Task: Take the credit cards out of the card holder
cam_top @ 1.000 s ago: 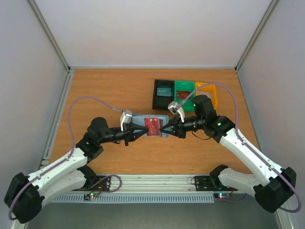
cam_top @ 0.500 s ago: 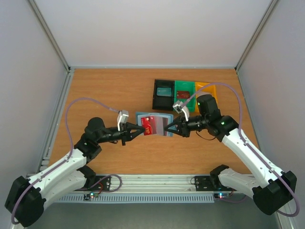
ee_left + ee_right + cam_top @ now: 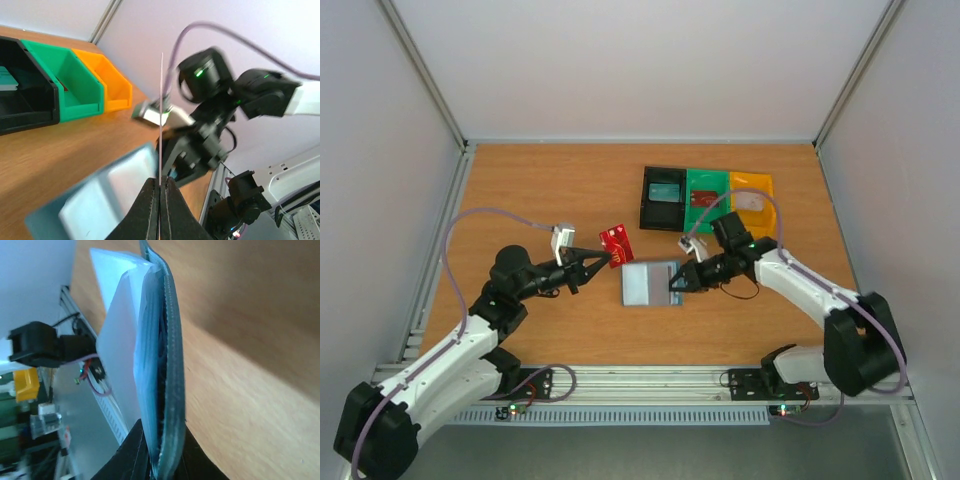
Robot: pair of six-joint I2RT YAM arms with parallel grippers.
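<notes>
Seen from above, the left arm's fingers (image 3: 592,264) are clamped on the corner of a red credit card (image 3: 616,241), which sits clear of the card holder (image 3: 651,282) and up-left of it. The left wrist view shows what the overhead view cannot. There the card (image 3: 161,100) is a thin pale line, edge-on, rising from between the two pressed-together fingers (image 3: 147,210), with the blue-grey holder (image 3: 100,200) blurred low in the view, above the wooden table (image 3: 75,145). In the overhead view the holder hangs over the middle of the table (image 3: 520,190), a pale blue rectangle. The right arm's fingers (image 3: 680,283) meet its right edge, but their grip is hard to read from there. The right wrist view settles it: the fingers (image 3: 131,460) are closed on the holder (image 3: 170,365), whose darker padded cover and paler inner layers show edge-on. Behind the holder stand a black bin (image 3: 650,212), a green bin (image 3: 705,178) with a small red card-like item inside, and a yellow bin (image 3: 753,181).
</notes>
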